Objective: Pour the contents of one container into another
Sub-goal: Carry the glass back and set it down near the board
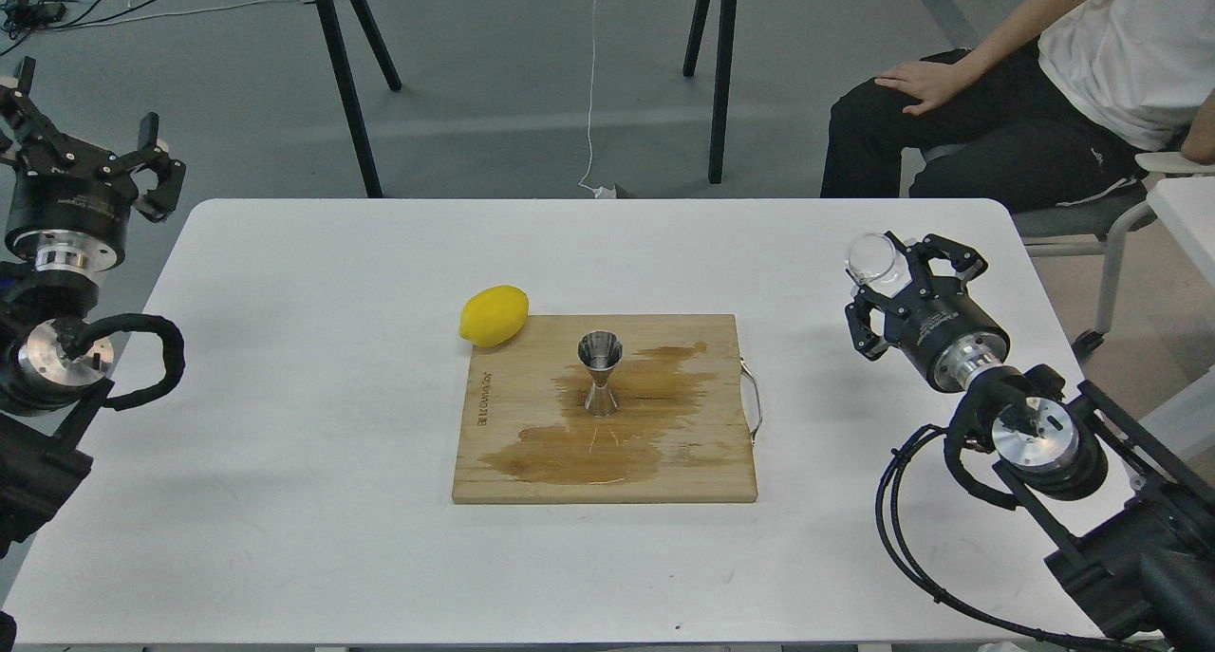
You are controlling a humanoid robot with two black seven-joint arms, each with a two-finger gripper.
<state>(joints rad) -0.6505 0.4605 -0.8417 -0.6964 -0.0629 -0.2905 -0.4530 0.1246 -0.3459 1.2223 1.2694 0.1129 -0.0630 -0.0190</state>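
White worktop (285,443): right tool (897,296) clamps the glass cup (875,259), well right of the upright jigger (601,373) on the wet board (702,462); left tool (90,154) spread wide, farther from the jigger.

Both arms are matte black with bright silver rings at the joints. The left arm (57,282), at nine o'clock, carries white lettering on its wrist housing and a ribbed black cable looped beside a silver disc. The right arm (1035,424), at four o'clock, has similar lettering, a screwed silver disc and thin black cables trailing beneath.
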